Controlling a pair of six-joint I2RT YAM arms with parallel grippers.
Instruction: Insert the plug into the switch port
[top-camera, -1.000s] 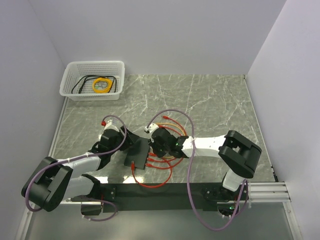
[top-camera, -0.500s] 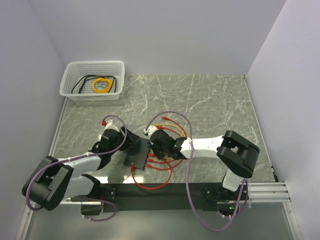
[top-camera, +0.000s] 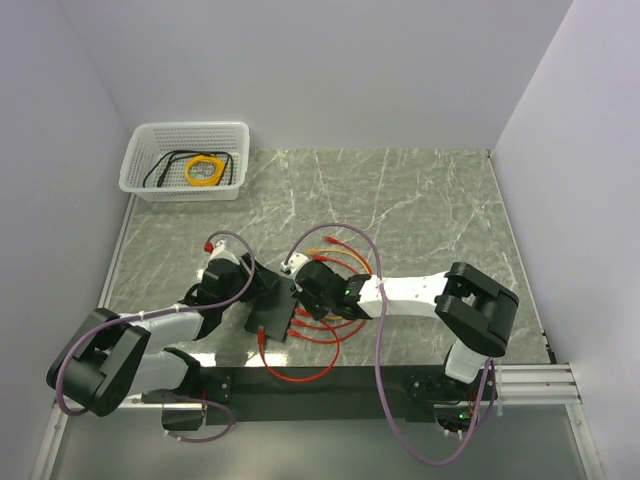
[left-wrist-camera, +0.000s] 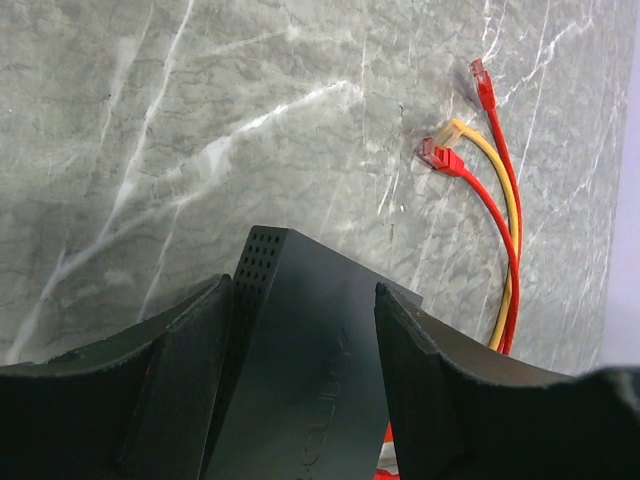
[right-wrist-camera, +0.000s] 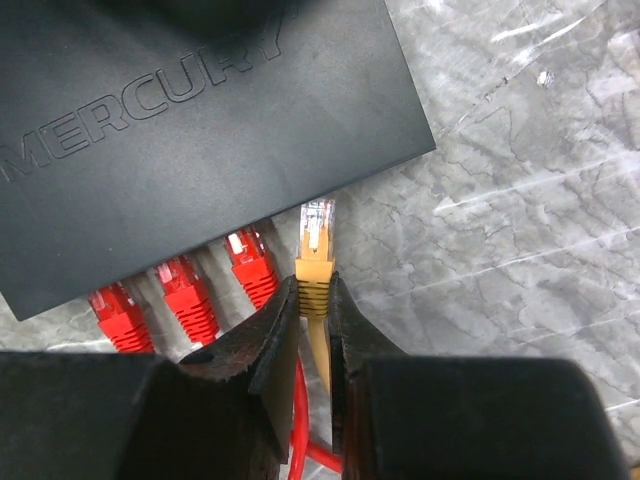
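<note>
The left pincer (left-wrist-camera: 305, 300) grips the black switch (right-wrist-camera: 200, 120) by its sides, while at 3 o'clock of three seated red plugs (right-wrist-camera: 185, 295) the right pincer (right-wrist-camera: 312, 300) clamps the orange-yellow plug (right-wrist-camera: 316, 245), tip pointing to 12 o'clock, just short of the switch's edge.

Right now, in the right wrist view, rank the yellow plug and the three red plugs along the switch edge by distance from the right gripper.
1. yellow plug: pinched in the right gripper, tip toward the black switch.
2. right-hand red plug: just picture-left of the fingers.
3. middle red plug: further left.
4. left-hand red plug: farthest left.
</note>
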